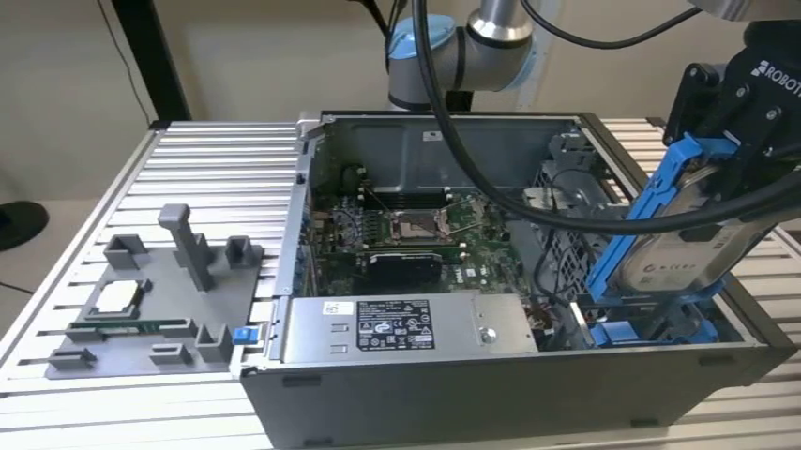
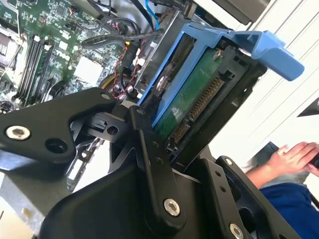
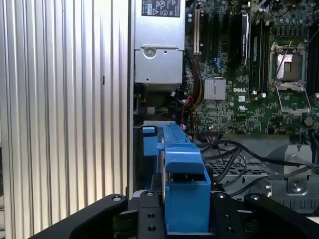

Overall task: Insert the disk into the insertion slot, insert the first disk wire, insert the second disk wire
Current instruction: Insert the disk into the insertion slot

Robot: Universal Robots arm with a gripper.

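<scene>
disk clenched in my gripper, held upright above the insertion slot at the near corner of the case, on the exterior view's right.
risk, as i judge it: the disk stands nearly upright, with its lower end just over the slot and not yet seated. if it goes down out of line, the blue carrier frame could catch on the slot's edge, then jam or twist in my hold. the black cables lying in the case beside the slot could be snagged or trapped under it. the disk sits between my jaws, one on either side, both closed firmly on it. its connector edge faces my wrist, and its far end reaches well past the jaws toward the slot.
</scene>
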